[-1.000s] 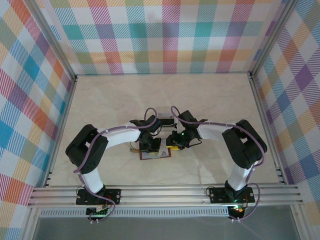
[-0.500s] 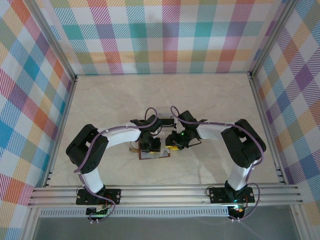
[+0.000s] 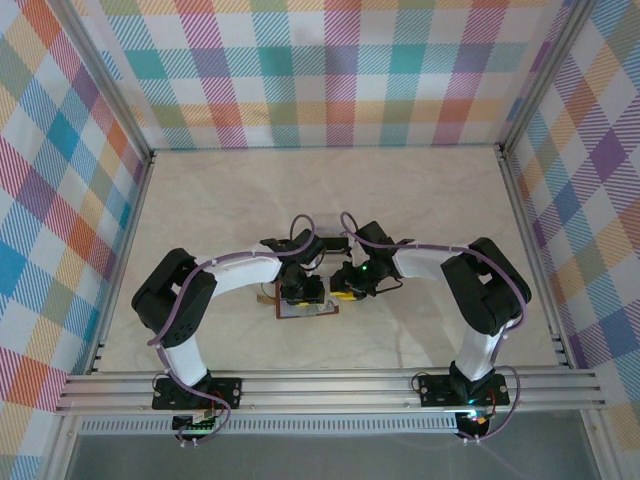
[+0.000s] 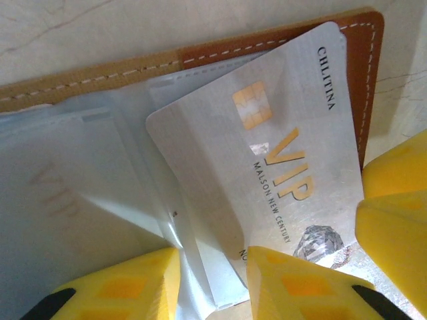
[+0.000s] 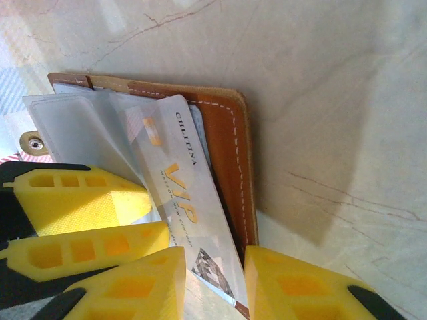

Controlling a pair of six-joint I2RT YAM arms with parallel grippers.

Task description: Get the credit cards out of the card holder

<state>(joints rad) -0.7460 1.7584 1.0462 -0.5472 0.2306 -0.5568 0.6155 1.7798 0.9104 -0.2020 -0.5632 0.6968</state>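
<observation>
A wall (image 3: 60, 200) of bright checked cloth in teal, orange, purple and yellow stands at 9 o'clock in the overhead view. The same cloth runs across the back at 12 o'clock and down the side at 3 o'clock. Silver metal rails (image 3: 330, 390) frame the bay, with a doubled one along the near edge at 6 o'clock. The table top (image 3: 330, 190) is pale cream, like marble, with thin brown veins.

The left arm (image 3: 240, 270), white with black joints, bends in from 8 o'clock toward the middle of the table. The left gripper (image 3: 300, 296) points down just left of centre. In its own wrist view its yellow fingers (image 4: 127, 283) stand a little apart and clamp nothing, and the edge of the clear sleeves (image 4: 80, 200) lies in the gap between them.

The card holder (image 3: 312, 311) lies open and flat on the table at the centre, toward 6 o'clock, under both grippers. It has brown leather with pale stitching along the rim. A silver credit card (image 4: 280, 153) with a gold chip and gold "VIP" lettering sticks out of the sleeves at a slant, partly over the leather.

The right gripper (image 3: 345, 293) sits just right of the holder. Its fingers (image 5: 300, 287) stand narrowly apart on either side of the card's near end. They do not pinch it. The right arm (image 3: 430, 262) reaches back toward 4 o'clock.
</observation>
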